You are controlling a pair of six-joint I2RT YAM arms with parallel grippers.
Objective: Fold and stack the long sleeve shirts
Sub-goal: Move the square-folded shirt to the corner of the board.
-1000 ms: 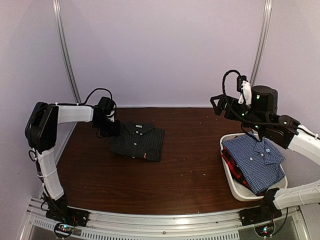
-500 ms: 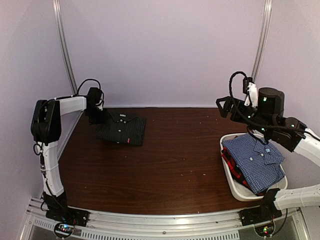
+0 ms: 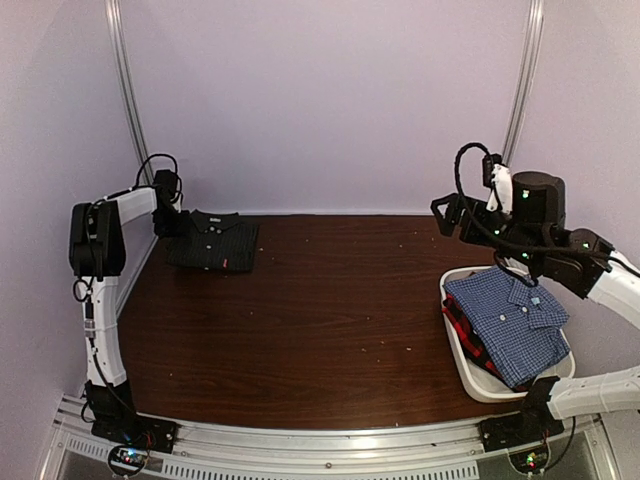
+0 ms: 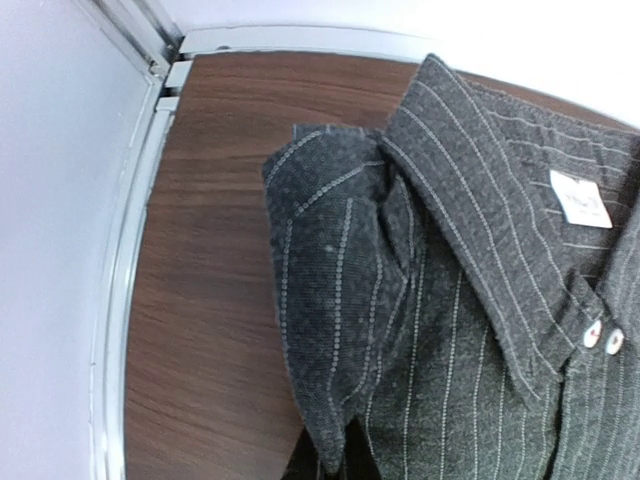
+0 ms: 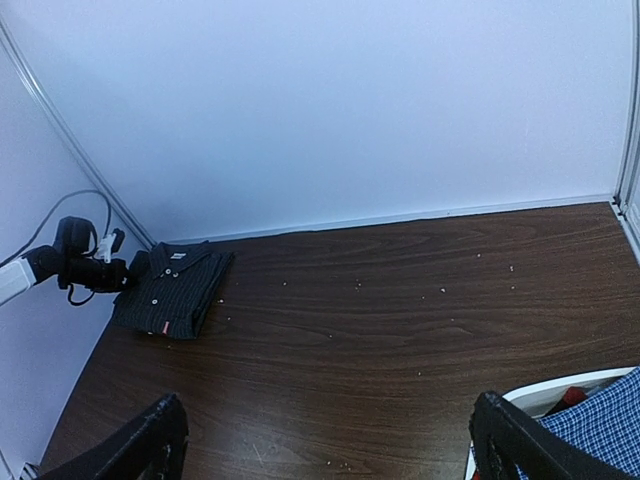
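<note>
The black shirt (image 3: pixel 212 245) lies folded, collar up, at the far-left corner of the table (image 3: pixel 340 310), so I judge its fold done and its placing as the base of the stack nearly over. The left gripper (image 3: pixel 170 222) sits low at the shirt's left shoulder. It seems clamped on that fold, which bunches toward it in the wrist view, though its fingers barely show.

The left arm reaches far back along the left wall. The right arm is raised above the tub (image 3: pixel 490 392), and the right gripper (image 5: pixel 330 400) is spread wide and holds nothing.

2 shirts wait in the tub, the blue check shirt (image 3: pixel 510 320) on top of the red shirt (image 3: pixel 462 325). Next, probably: the left lets go and backs off without dragging cloth, and the right drops to the blue check shirt.
</note>
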